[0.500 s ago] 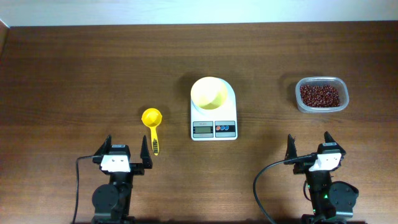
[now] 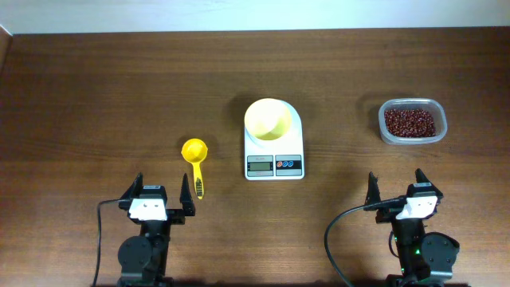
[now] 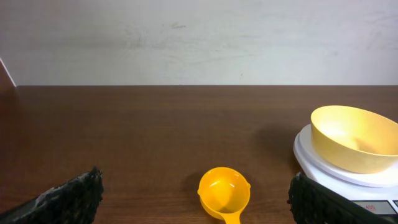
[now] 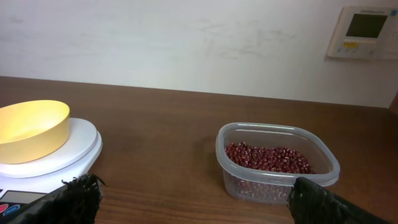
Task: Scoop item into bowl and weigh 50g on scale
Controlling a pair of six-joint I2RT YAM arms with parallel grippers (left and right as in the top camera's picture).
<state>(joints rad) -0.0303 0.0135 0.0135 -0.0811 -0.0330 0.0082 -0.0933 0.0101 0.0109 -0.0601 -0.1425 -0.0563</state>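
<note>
Spanning the overhead view, the table (image 2: 96,96) held the scale (image 2: 274,165) with the bowl (image 2: 268,119) on it, the clear container (image 2: 382,127) of beans (image 2: 410,122) well right, the scoop (image 2: 195,151) left. Only that view showed left gripper (image 2: 162,182) and right gripper (image 2: 396,177) whole, fingers spread, empty; wrist views cropped the scale's display.

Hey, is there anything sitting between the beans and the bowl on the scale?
Nothing visible does. Bare table lies between the beans in their container and the bowl on the scale. The scoop lies left of the scale, by the open left gripper.
</note>
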